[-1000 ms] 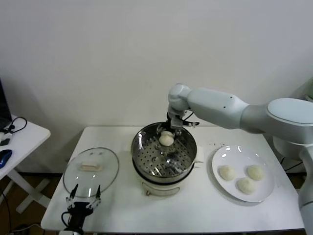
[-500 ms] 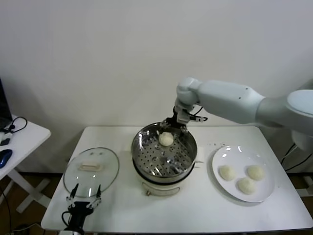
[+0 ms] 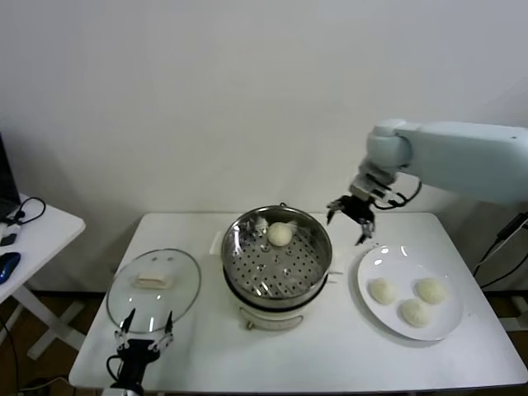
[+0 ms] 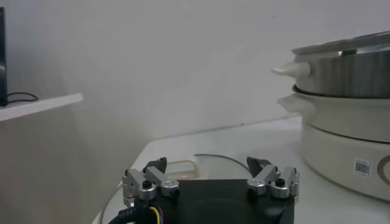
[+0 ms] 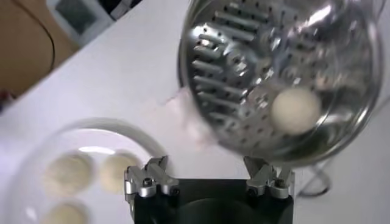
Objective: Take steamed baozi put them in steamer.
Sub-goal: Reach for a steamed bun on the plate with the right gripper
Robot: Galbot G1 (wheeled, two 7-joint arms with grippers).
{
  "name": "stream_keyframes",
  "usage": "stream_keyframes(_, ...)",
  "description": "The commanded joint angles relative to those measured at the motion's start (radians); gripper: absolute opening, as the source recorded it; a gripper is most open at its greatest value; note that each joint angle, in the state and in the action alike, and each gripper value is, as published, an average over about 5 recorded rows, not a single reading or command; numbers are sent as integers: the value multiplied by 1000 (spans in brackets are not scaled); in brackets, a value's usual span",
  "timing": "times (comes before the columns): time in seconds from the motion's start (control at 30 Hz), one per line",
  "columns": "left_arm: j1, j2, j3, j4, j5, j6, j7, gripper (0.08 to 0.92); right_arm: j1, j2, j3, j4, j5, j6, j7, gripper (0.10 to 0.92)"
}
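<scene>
right gripper point(image 3: 353, 216) spread, empty, between steamer point(image 3: 277, 257) and plate point(image 3: 410, 291) | left gripper point(image 3: 142, 337) spread, parked by lid point(image 3: 154, 288)

A smooth, rounded white shell is seen on the right arm point(image 3: 462, 161). Both the left gripper point(image 4: 210, 176) and right gripper point(image 5: 209, 176) are built on black bodies with silver finger mounts fastened by dark screws; coloured wires, possibly red and yellow, are visible.
</scene>
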Motion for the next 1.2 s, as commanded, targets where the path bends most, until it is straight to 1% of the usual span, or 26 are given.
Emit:
stream_keyframes(0.03,-4,2,-1,6,-1,-3,0,823,23,-211,-103,89,92,-229,15,823)
stream_keyframes(0.3,-1,0,1,4,0,-3,0,823,-182,-287,71,30,-53,-332,71,823)
stream_keyframes(0.6,3,0,-2,4,5,-5,0,823,-399,-293,266,2,-167,-389,120,823)
stream_keyframes(1.2,3,-1,-10,16,11,-13,-2,823,-597,-257,423,-56,-220,-411,163,823)
